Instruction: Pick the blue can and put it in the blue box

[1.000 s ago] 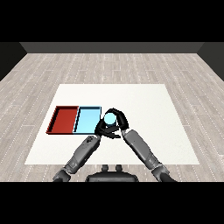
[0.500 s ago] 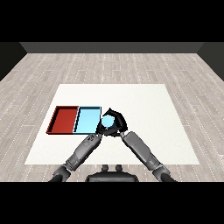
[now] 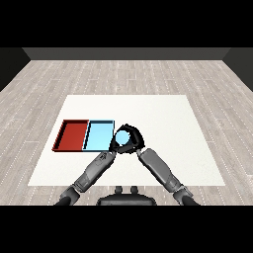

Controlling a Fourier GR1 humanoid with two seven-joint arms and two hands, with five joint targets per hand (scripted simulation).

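Blue can shifted toward 9 o'clock w/ right hand, fingers curled round it; now at blue tray edge, handover to left hand under way. Left hand fingers: can't tell.

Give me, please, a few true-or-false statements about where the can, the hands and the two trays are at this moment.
1. The right hand is curled round the blue can. True.
2. The can lies inside the red tray. False: the hand holds it at the right edge of the light blue tray.
3. The red tray lies left of the light blue tray. True.
4. The left hand holds the can. False: the right hand does.
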